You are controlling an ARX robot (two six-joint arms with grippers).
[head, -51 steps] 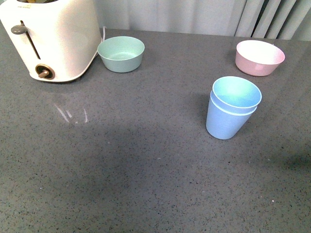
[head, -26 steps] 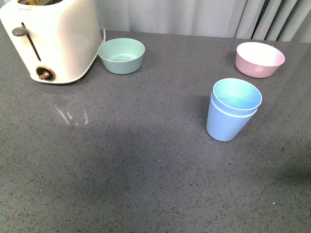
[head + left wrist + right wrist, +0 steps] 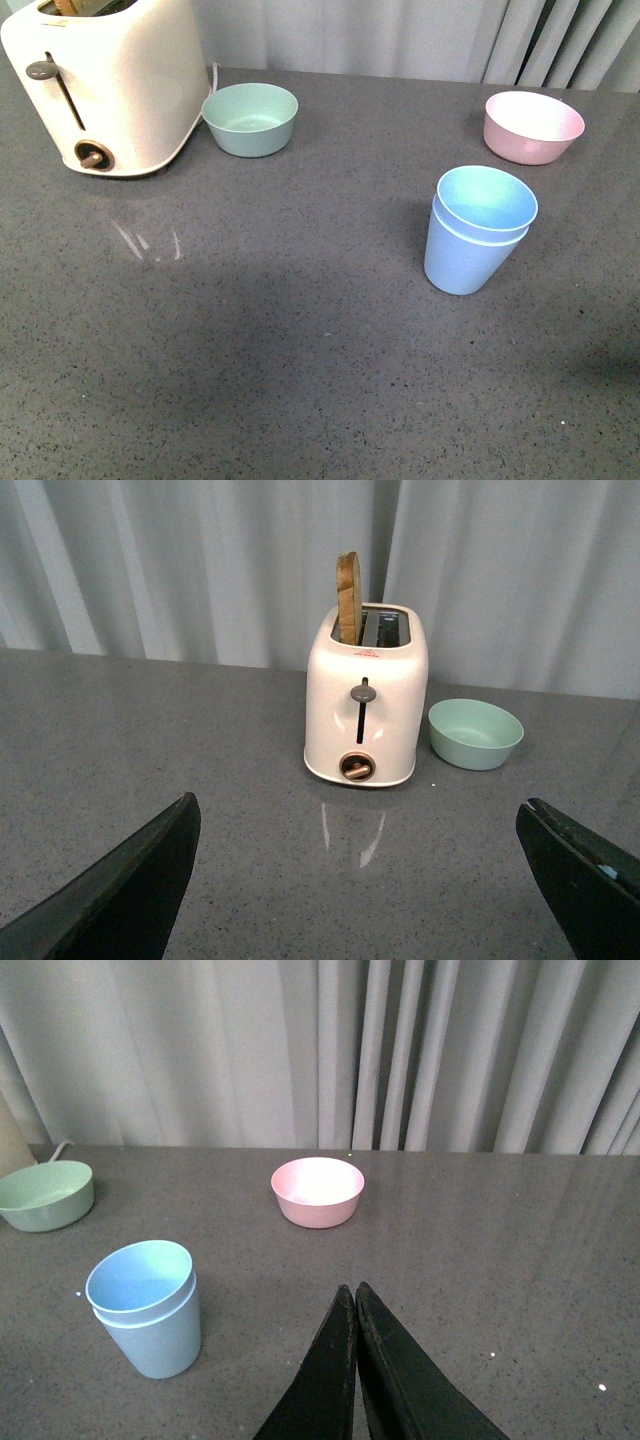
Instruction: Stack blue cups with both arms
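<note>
You've got the two light blue matte plastic tumblers point(image 3: 478, 243) nested one inside the other, upright on the grey speckled worktop point(image 3: 280, 360), right of centre, in front of the pink bowl point(image 3: 533, 126) by the far right edge. Your right gripper point(image 3: 356, 1305) has its black fingers pressed together, empty. Your left gripper point(image 3: 360, 880) is spread wide, facing the cream toaster point(image 3: 366, 694) and what looks like a mint green bowl point(image 3: 475, 733) beside it.

Across my front view everything has slid a little toward 6 o'clock, as if my camera tipped. The stacked blue cups point(image 3: 478, 244) now sit slightly lower in frame, and more of the toaster point(image 3: 105, 85) top shows.
</note>
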